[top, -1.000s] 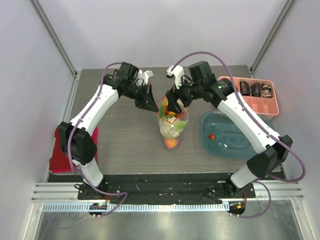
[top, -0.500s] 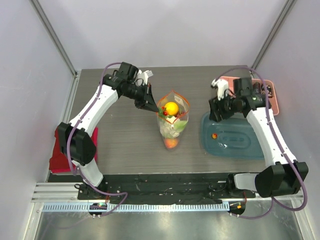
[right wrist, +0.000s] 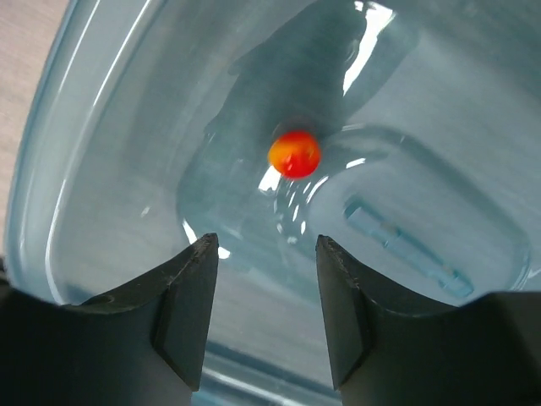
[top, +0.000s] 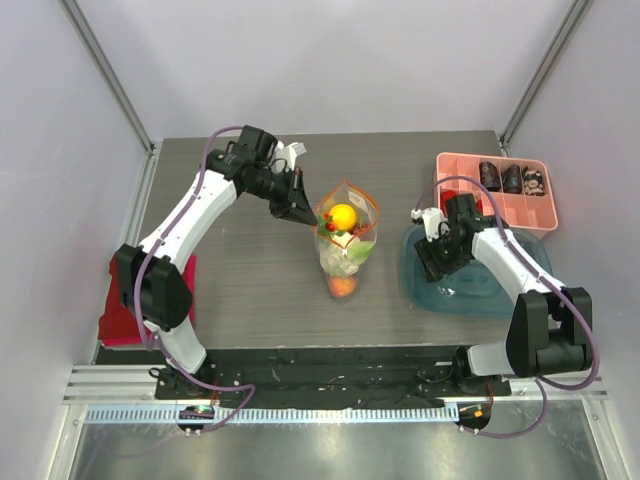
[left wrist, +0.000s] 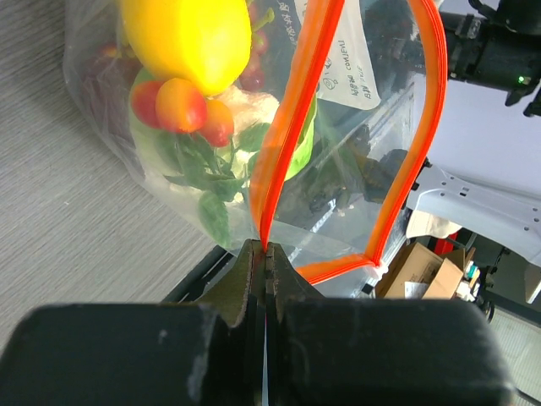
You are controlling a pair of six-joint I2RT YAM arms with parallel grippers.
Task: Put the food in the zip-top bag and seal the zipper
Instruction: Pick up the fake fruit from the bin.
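Note:
The clear zip-top bag (top: 345,250) lies mid-table with its mouth held open. It holds a yellow lemon (top: 343,215), red cherry tomatoes, green cabbage and an orange piece (top: 342,287). My left gripper (top: 305,215) is shut on the orange-red zipper (left wrist: 283,144) at the mouth's left edge, where its jaws (left wrist: 265,251) pinch the strip. My right gripper (top: 432,268) is open and empty over the blue tray (top: 520,290). One small red-orange fruit (right wrist: 294,154) lies in the tray just ahead of its fingertips (right wrist: 264,245).
A pink compartment tray (top: 500,205) with dark brown pieces stands at the back right, behind the blue tray. A folded red cloth (top: 125,320) lies at the left edge by the left arm's base.
My right arm has drawn away from the bag's mouth to the right and dropped low over the blue tray. The lemon now lies in the bag's open mouth. The left gripper has stayed put.

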